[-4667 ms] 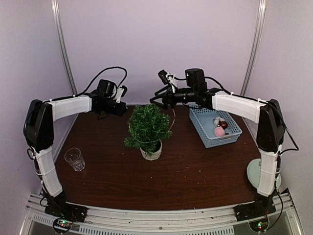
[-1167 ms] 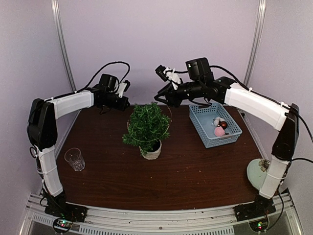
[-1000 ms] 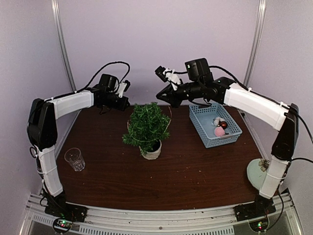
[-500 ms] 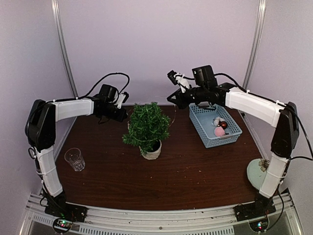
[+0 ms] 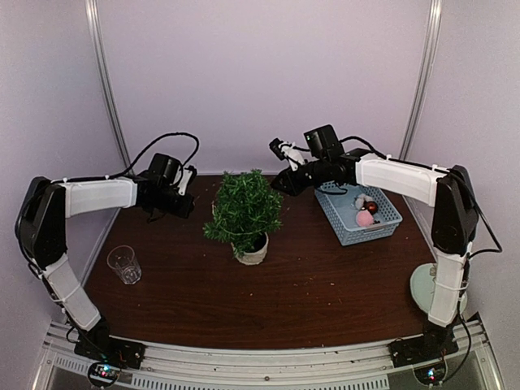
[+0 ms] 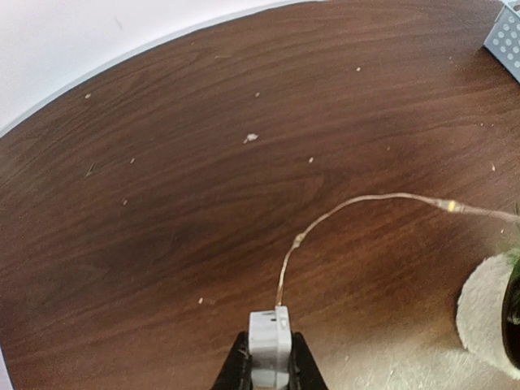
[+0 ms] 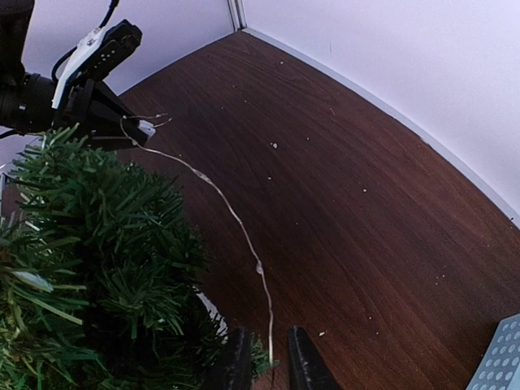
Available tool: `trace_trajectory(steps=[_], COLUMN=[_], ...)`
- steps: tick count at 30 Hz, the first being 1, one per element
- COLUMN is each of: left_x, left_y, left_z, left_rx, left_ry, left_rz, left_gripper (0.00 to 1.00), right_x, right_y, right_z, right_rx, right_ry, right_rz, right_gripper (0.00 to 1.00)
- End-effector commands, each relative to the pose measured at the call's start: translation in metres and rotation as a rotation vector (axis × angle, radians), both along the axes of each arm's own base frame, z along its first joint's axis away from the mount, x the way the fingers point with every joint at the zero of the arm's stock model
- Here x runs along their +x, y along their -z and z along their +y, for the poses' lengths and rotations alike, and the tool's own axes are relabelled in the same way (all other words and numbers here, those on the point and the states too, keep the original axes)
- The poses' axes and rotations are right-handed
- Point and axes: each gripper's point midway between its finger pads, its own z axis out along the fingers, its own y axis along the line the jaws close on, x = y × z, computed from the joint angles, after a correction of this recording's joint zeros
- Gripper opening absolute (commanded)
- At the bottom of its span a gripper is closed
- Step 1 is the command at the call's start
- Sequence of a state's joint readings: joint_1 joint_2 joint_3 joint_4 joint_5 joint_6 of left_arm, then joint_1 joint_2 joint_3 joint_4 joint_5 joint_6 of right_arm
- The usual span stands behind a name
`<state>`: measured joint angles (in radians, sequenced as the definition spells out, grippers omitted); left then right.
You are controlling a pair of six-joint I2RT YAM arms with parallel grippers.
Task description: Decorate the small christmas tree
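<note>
The small christmas tree (image 5: 244,207), bushy and dark green, stands upright in its white pot (image 5: 252,250) mid-table. It fills the left of the right wrist view (image 7: 89,244). My left gripper (image 5: 188,205) is left of the tree, low over the table, shut on the small white battery box (image 6: 270,341) of a thin light wire (image 6: 366,203). The wire (image 7: 236,215) arcs behind the tree and runs down between my right gripper's (image 7: 268,361) fingers, which stand slightly apart. My right gripper (image 5: 280,183) is at the tree's upper right.
A light-blue basket (image 5: 370,236) at the right holds a pink ball (image 5: 364,218) and other ornaments. A clear glass (image 5: 123,264) stands front left. A round pale base (image 5: 424,288) sits at the right edge.
Both arms have come down. My left gripper moved left and lower with the box. My right gripper dropped from higher up to the tree's upper right.
</note>
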<state>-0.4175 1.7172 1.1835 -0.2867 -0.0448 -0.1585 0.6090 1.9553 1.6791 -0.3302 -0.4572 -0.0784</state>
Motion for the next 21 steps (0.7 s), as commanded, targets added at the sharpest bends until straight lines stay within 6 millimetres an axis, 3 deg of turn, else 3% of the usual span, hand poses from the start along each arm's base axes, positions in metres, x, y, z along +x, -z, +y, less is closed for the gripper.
trace_trajectory(steps=[1,7,12,17,21], left_x=[-0.011,-0.039,-0.048,-0.051,-0.070], left_y=[-0.011,0.018,0.034,0.029,0.014], left_z=[0.021,0.042,0.048,0.042,0.035], left_rx=[0.027,0.114,0.137,0.138,0.142], left_ry=[-0.070,-0.103,-0.118,-0.085,-0.037], left_rz=[-0.031,0.068,0.107,0.091,0.051], left_gripper=[0.00,0.00,0.00,0.00,0.00], right_x=[0.002,0.003,0.003,0.003,0.003], right_y=[-0.013,-0.008,-0.003,0.000,0.001], right_z=[0.004,0.004,0.005,0.004,0.003], right_rx=[0.035,0.028,0.022,0.010,0.006], right_ry=[-0.007,-0.008,-0.010,-0.011,-0.010], right_rz=[-0.007,0.001,0.011,0.014,0.017], right_gripper=[0.18,0.19,0.18,0.19,0.19])
